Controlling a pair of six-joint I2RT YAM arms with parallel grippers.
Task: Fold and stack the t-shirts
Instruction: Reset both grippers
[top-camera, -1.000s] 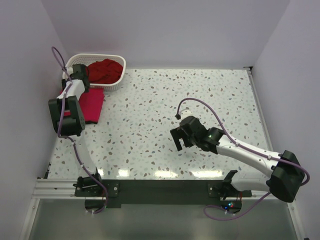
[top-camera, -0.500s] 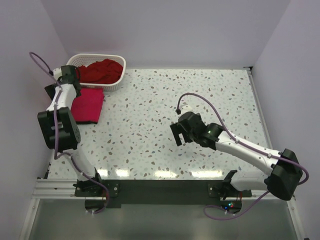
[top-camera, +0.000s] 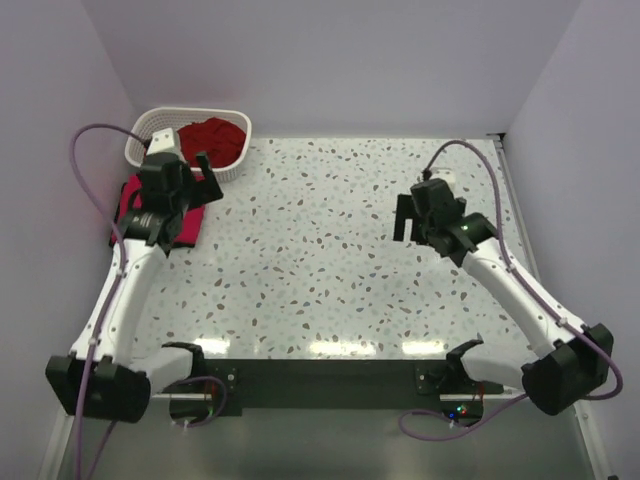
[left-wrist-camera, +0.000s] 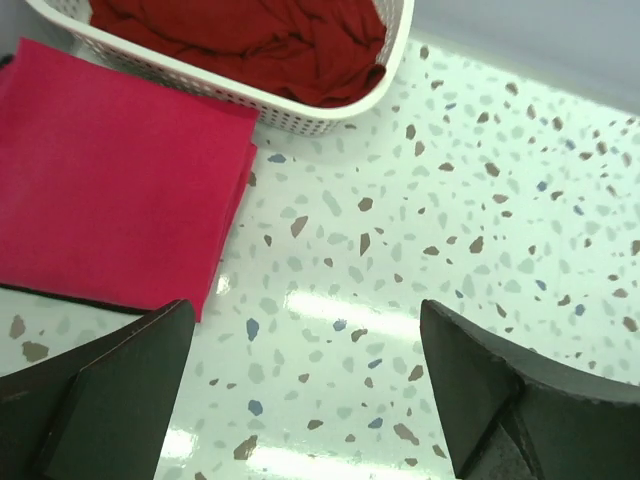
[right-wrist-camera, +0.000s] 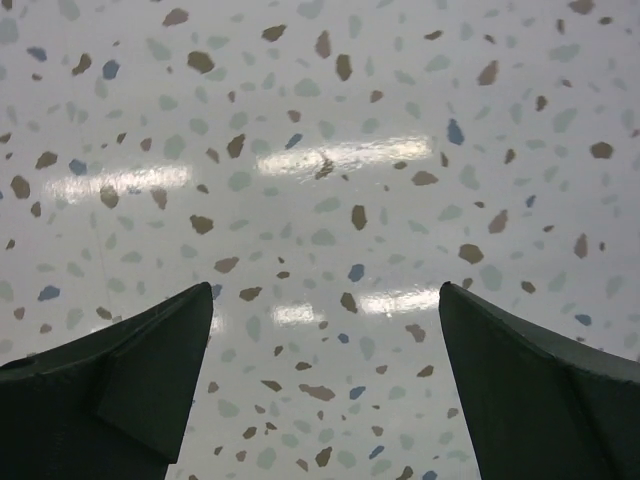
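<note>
Lying crumpled in basket (left-wrist-camera: 305, 112): dark-red t-shirt (left-wrist-camera: 250, 40)

White arms (top-camera: 510, 290) carry black joints (top-camera: 575, 370), purple cables (top-camera: 462, 142).

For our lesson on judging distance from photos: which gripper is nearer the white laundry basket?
Left. The left gripper hovers just in front of the basket, by the folded pink shirt; the right gripper is far across the table.
</note>
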